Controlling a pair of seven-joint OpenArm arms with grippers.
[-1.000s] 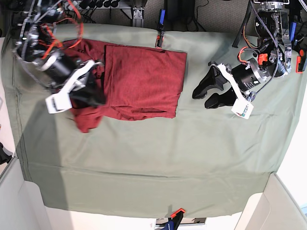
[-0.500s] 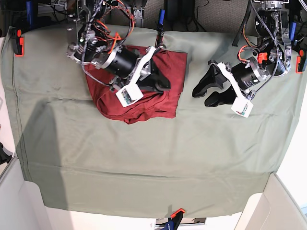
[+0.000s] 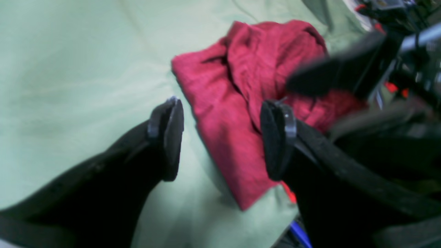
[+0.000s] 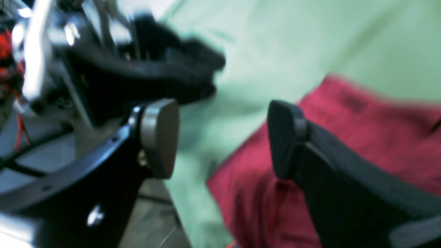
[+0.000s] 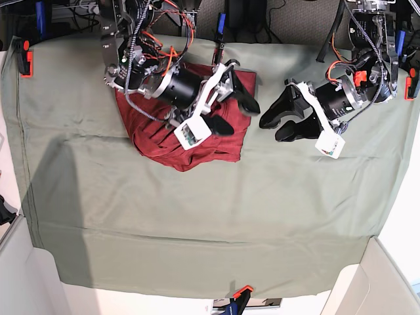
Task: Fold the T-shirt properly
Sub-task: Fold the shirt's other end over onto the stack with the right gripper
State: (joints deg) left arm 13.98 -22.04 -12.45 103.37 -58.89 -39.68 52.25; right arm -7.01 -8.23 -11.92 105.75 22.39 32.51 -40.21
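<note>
The dark red T-shirt [image 5: 161, 141] lies bunched and partly folded over on itself on the sage-green cloth, upper middle in the base view. My right gripper [image 5: 237, 115] is open over the shirt's right edge and holds nothing. In the right wrist view [image 4: 222, 137] its jaws stand apart above the shirt [image 4: 361, 144]. My left gripper [image 5: 270, 129] is open and empty on the cloth just right of the shirt. In the left wrist view [image 3: 222, 137] its jaws frame the shirt's near edge [image 3: 224, 131]. Much of the shirt's top is hidden under the right arm.
The sage-green cloth [image 5: 197, 216] covers the table and is held by clamps at the back edge [image 5: 218, 52], the left corner [image 5: 25, 58] and the front edge [image 5: 239, 295]. The two grippers are close together. White bin walls [image 5: 367, 282] stand at the front corners.
My right arm swept right across the shirt, dragging its left part over the rest, and now stands open at the right edge. My left gripper edged slightly left.
</note>
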